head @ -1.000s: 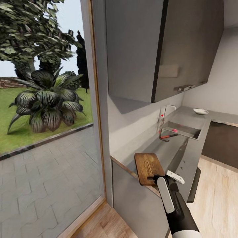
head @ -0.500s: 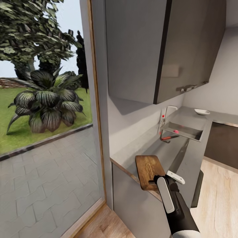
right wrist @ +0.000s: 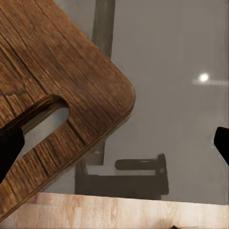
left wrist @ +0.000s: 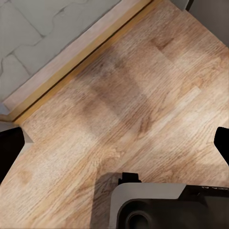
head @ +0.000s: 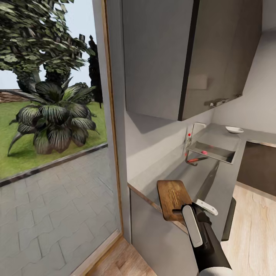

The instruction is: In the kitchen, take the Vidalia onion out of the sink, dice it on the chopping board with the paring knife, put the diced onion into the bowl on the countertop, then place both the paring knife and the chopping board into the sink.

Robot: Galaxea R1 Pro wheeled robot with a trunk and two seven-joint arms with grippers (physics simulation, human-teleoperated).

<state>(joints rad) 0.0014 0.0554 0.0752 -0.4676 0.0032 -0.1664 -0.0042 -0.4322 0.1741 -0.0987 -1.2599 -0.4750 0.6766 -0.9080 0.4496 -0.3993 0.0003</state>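
Table: the glossy grey table (head: 168,168) is running away from me along the wall, over grey cabinets, and turning a corner at its far end.
Near end: the chopping board (head: 173,195) is lying flat here, its slotted end hanging past the table's front edge (right wrist: 57,95).
Middle: the sink (head: 213,151) is sitting sunk into the table.
Far end: the white bowl (head: 234,130) is resting beyond the sink.
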